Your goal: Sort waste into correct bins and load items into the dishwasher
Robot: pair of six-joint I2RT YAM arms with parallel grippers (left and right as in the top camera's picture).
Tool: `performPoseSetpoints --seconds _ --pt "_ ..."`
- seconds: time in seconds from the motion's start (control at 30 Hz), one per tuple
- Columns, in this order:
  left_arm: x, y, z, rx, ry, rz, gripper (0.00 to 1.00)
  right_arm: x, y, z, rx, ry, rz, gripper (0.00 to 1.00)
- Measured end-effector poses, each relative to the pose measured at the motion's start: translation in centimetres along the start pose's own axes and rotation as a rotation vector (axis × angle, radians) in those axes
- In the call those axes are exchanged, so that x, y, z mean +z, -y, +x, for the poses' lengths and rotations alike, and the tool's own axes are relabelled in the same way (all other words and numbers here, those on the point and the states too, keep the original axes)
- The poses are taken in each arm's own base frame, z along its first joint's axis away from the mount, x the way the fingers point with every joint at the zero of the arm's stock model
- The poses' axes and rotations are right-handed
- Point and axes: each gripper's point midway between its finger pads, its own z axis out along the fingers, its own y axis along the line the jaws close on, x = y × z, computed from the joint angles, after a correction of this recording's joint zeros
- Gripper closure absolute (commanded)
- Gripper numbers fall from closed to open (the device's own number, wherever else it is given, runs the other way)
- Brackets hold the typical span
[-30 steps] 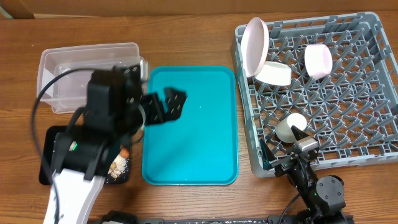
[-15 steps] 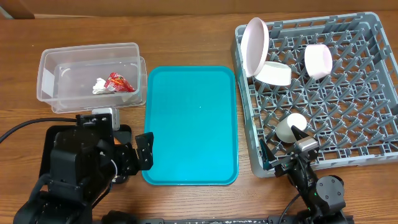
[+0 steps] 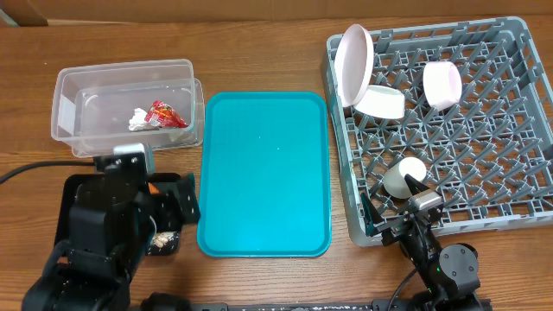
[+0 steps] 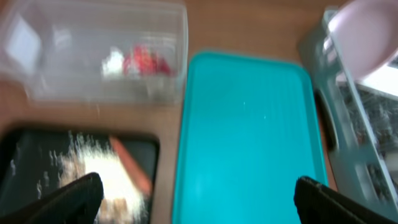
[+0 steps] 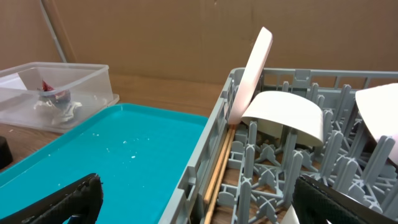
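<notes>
Left arm [image 3: 104, 233] has swung back off the teal tray [image 3: 263, 173], both jaws gaping empty, wrapper [image 3: 164, 113] and tissue [image 3: 138, 119] in the clear tub [image 3: 65, 95], scraps [image 3: 160, 244] in the black tray [image 4: 25, 146], bowls [image 3: 441, 84] in the rack [image 3: 518, 26], looks about done

**anon:** kitchen?

**me:** nah, more like a lab test setup. I'm at a plain wooden table [image 3: 259, 52], brown cardboard [image 5: 155, 37] as backdrop, grey dish rack [image 3: 492, 155] just parked on the tabletop beside a teal tray [image 3: 263, 173].

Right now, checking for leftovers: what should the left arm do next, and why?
Probably park the open left tool: the teal plastic tray looks bare, the red crinkled wrapper lies in the clear plastic tub, a white bowl sits in the grey dish rack.
</notes>
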Motion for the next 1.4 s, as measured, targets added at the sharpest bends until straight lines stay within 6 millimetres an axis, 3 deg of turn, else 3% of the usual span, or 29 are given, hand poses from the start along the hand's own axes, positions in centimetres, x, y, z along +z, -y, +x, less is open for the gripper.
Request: performPoseSetpoints --seconds 0.1,0.2,0.57,0.83,0.97,1.17,1.4 --pt "0.8 -0.4 -1.5 0.036 0.132 0.004 0.0 0.0 0.0 0.0 0.0 0.001 0.0 0.0" --pt "1.3 -1.2 -1.0 0.065 0.225 0.01 0.0 0.0 0.0 0.0 0.0 0.0 -0.001 0.0" --pt "4.3 -2.9 6.2 0.106 0.372 0.025 0.0 0.0 0.0 0.0 0.0 0.001 0.0 0.0" --pt "6.5 -3.4 9.1 0.105 0.435 0.036 0.0 0.0 0.0 0.0 0.0 0.001 -0.001 0.0" --pt "8.5 -3.7 10.9 0.106 0.393 0.031 0.0 0.0 0.0 0.0 0.0 0.001 0.0 0.0" --pt "10.9 -4.0 12.5 0.107 0.374 0.028 0.0 0.0 0.0 0.0 0.0 0.0 -0.001 0.0" --pt "11.1 -4.0 12.4 0.106 0.386 0.03 0.0 0.0 0.0 0.0 0.0 0.001 0.0 0.0"
